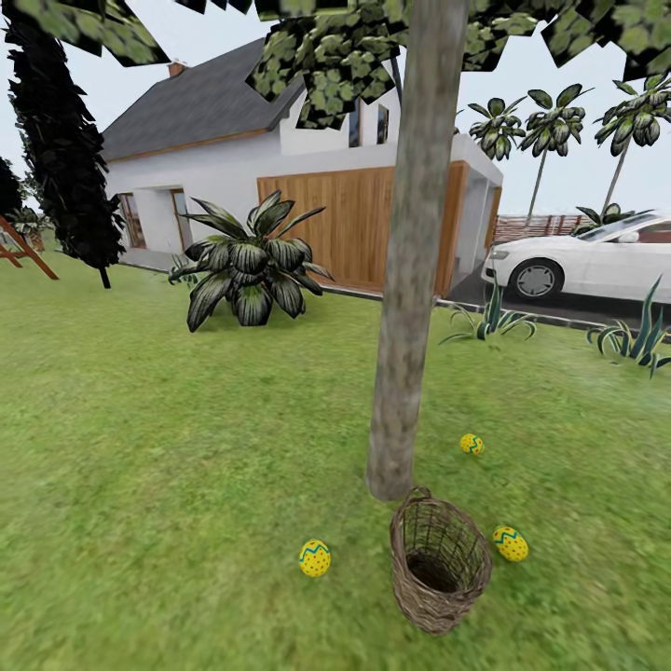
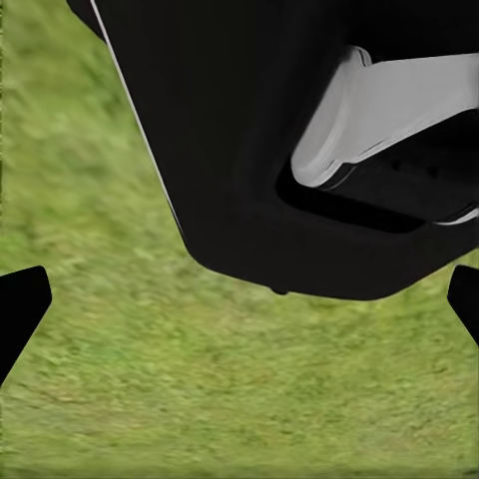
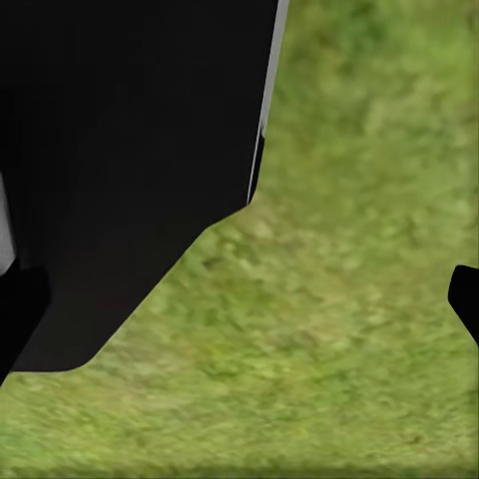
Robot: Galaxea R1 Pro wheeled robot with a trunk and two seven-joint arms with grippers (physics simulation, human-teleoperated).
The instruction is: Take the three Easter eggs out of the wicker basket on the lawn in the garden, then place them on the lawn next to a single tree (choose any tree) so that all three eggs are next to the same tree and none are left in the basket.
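Observation:
Three yellow Easter eggs with blue zigzags lie on the lawn (image 1: 168, 485) around the tree (image 1: 410, 280): one (image 1: 314, 557) left of the wicker basket, one (image 1: 510, 542) touching or nearly touching its right side, one (image 1: 472, 444) further back, right of the trunk. The wicker basket (image 1: 439, 562) sits tilted just in front of the trunk, its mouth turned toward me, and no egg shows inside. My left gripper (image 2: 244, 329) is open over bare grass, with its fingertips (image 2: 20, 309) far apart. My right gripper (image 3: 239, 319) is open too, over grass.
Behind the tree stand a white house with a wood-panelled garage (image 1: 359, 224), a big leafy plant (image 1: 250, 266), a dark cypress (image 1: 61, 140), a white car (image 1: 587, 261) and slim palms (image 1: 550, 121). Spiky plants (image 1: 489, 321) edge the driveway. The robot's dark body parts (image 2: 299, 140) hang over the grass in both wrist views.

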